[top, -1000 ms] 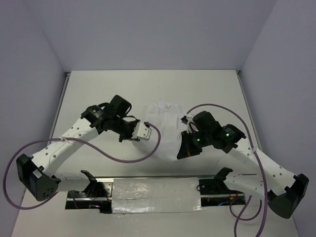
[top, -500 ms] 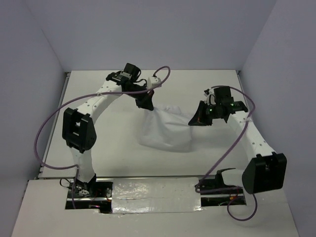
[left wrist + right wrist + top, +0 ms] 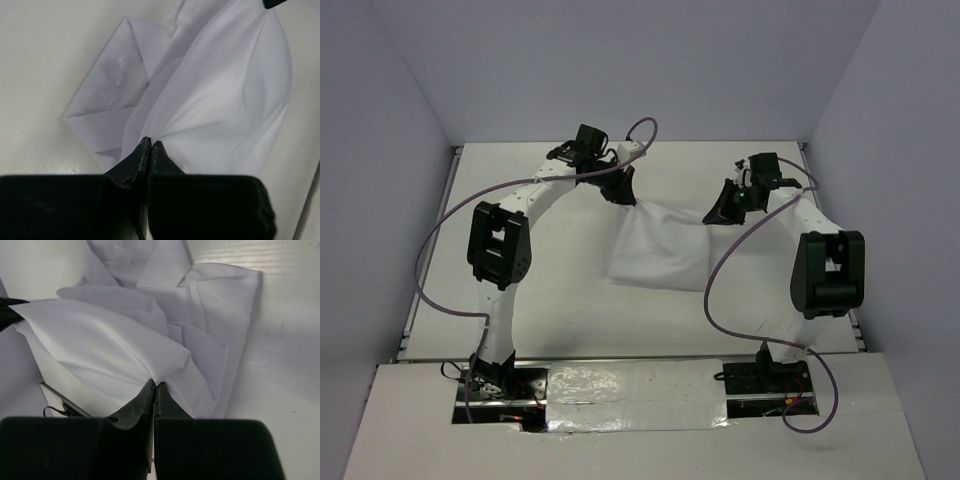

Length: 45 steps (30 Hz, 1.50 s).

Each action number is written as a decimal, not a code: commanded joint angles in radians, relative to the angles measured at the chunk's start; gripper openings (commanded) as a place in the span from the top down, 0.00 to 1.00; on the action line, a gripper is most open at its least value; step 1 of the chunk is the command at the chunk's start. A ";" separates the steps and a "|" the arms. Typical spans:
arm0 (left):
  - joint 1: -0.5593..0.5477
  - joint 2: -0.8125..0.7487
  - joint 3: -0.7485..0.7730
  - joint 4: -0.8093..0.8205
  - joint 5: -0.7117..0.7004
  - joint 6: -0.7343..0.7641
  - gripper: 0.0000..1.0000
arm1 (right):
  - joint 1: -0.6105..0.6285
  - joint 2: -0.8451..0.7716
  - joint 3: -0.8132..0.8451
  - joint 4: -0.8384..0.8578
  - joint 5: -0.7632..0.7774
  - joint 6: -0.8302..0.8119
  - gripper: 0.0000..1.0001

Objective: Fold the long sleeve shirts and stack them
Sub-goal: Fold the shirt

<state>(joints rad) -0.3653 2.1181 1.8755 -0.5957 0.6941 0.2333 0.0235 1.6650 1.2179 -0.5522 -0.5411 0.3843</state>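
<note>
While the shirt (image 3: 660,252) spans between both arms over the far middle of the surface (image 3: 520,230), you have little of the task done, by my reading. Only one shirt shows, it is held up by an edge rather than laid in a neat fold, and no stack exists yet. Its upper edge is stretched between the two grips, and the lower part lies on the surface in a rough rectangle. Laying it flat, letting go and stacking are all left.

From the top view you get the whole layout, with both arms reaching far and the cloth between them, but the grips themselves look small. The wrist views show those closer. Your left fingers (image 3: 132,162) are pressed together on a pinch of cloth at one end of the taut edge, with a creased panel lying on the surface beyond. Your right fingers (image 3: 136,405) are likewise clamped on a cloth corner. That view alone shows what looks like the collar and several loose layers bunched beneath.
</note>
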 commanded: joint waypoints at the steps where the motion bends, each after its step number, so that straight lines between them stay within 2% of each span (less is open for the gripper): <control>1: 0.023 0.045 0.001 0.109 -0.068 -0.067 0.88 | -0.016 0.091 0.071 0.073 0.055 0.014 1.00; 6: 0.031 0.092 -0.003 0.191 -0.140 -0.135 0.74 | -0.016 0.222 0.176 0.100 0.064 0.033 0.98; 8: 0.031 0.111 -0.001 0.230 -0.180 -0.144 0.64 | -0.016 0.280 0.225 0.091 0.093 0.030 0.96; 12: 0.032 0.146 0.016 0.286 -0.249 -0.158 0.50 | -0.016 0.358 0.291 0.109 0.138 0.028 0.66; 13: 0.032 0.163 0.023 0.290 -0.266 -0.172 0.47 | -0.016 0.392 0.334 0.107 0.145 0.033 0.64; 18: 0.057 0.212 0.149 0.260 -0.373 -0.221 0.44 | -0.016 0.457 0.529 0.051 0.196 0.013 0.54; 22: 0.075 0.197 0.230 0.252 -0.465 -0.262 0.41 | -0.016 0.417 0.638 -0.006 0.251 -0.042 0.52; 23: 0.078 0.188 0.237 0.252 -0.478 -0.264 0.41 | -0.014 0.394 0.631 -0.011 0.251 -0.060 0.52; 26: 0.077 0.123 0.206 0.243 -0.489 -0.258 0.42 | 0.001 0.215 0.469 0.041 0.262 -0.079 0.58; 28: 0.063 0.033 0.093 0.275 -0.400 -0.250 0.46 | 0.045 0.138 0.303 0.112 0.277 -0.076 0.65; 29: 0.054 -0.018 0.061 0.286 -0.366 -0.246 0.48 | 0.062 0.078 0.254 0.135 0.274 -0.068 0.76; 30: 0.043 -0.027 0.038 0.265 -0.305 -0.244 0.50 | 0.078 0.058 0.165 0.187 0.268 -0.041 0.82; 32: 0.013 -0.023 0.021 0.219 -0.251 -0.244 0.53 | 0.105 0.039 0.099 0.234 0.242 -0.001 0.94; 34: -0.010 -0.020 -0.036 0.241 -0.205 -0.252 0.54 | 0.110 0.059 0.051 0.288 0.208 0.060 0.98; 38: -0.021 0.040 -0.061 0.287 -0.240 -0.276 0.56 | 0.105 0.188 0.081 0.273 0.243 0.106 1.00; 42: -0.014 0.135 0.004 0.229 -0.361 -0.273 0.58 | 0.089 0.269 0.112 0.250 0.296 0.130 1.00; 45: -0.004 0.161 -0.022 0.261 -0.429 -0.278 0.58 | 0.085 0.326 0.134 0.236 0.345 0.134 1.00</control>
<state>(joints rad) -0.3985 2.2459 1.8462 -0.3424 0.3534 -0.0296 0.1173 1.9724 1.2987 -0.3248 -0.2630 0.4957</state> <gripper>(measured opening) 0.425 0.008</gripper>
